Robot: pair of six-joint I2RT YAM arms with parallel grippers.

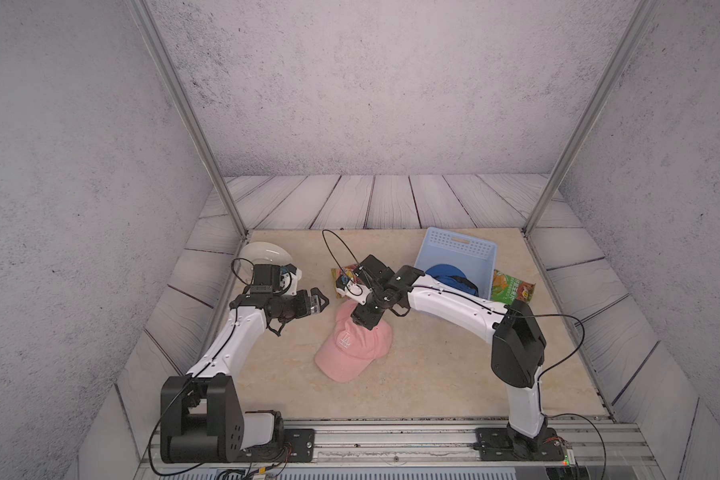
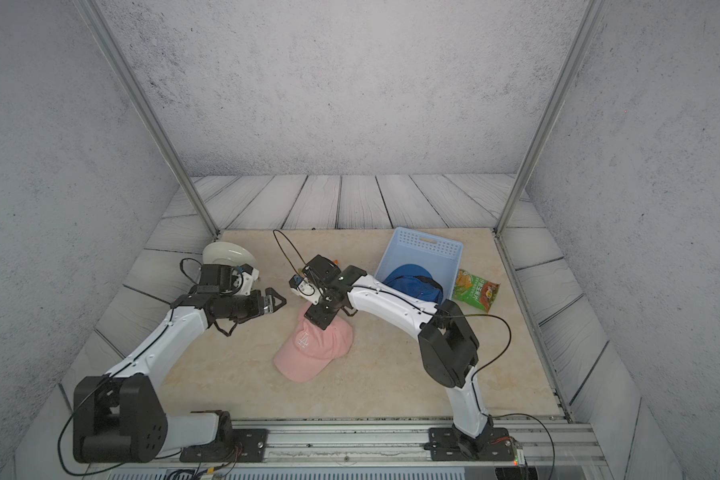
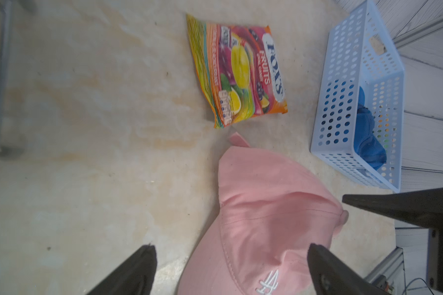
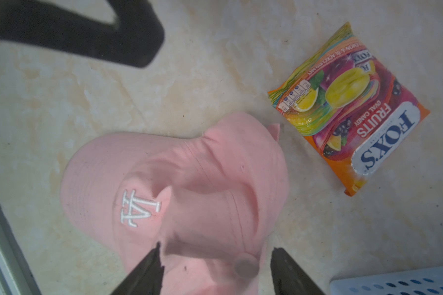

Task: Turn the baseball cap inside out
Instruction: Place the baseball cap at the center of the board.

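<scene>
A pink baseball cap (image 1: 352, 345) (image 2: 312, 349) with a white embroidered logo lies on the table, right side out, brim toward the front edge. Its crown (image 4: 189, 178) is creased and pushed up into a fold. My right gripper (image 1: 370, 325) (image 4: 215, 249) points down over the back of the crown and is open. Its fingers straddle the fold and the top button (image 4: 246, 267) without pinching them. My left gripper (image 1: 323, 301) (image 3: 230, 249) hovers left of the cap, open and holding nothing. The left wrist view shows the cap (image 3: 266, 217) just beyond its fingertips.
A colourful candy bag (image 1: 344, 274) (image 3: 241, 74) lies just behind the cap. A light-blue perforated basket (image 1: 460, 245) at the back right holds a blue cap (image 1: 454, 278). A green snack bag (image 1: 512, 286) lies beside it. A white plate (image 1: 265, 253) sits at the back left.
</scene>
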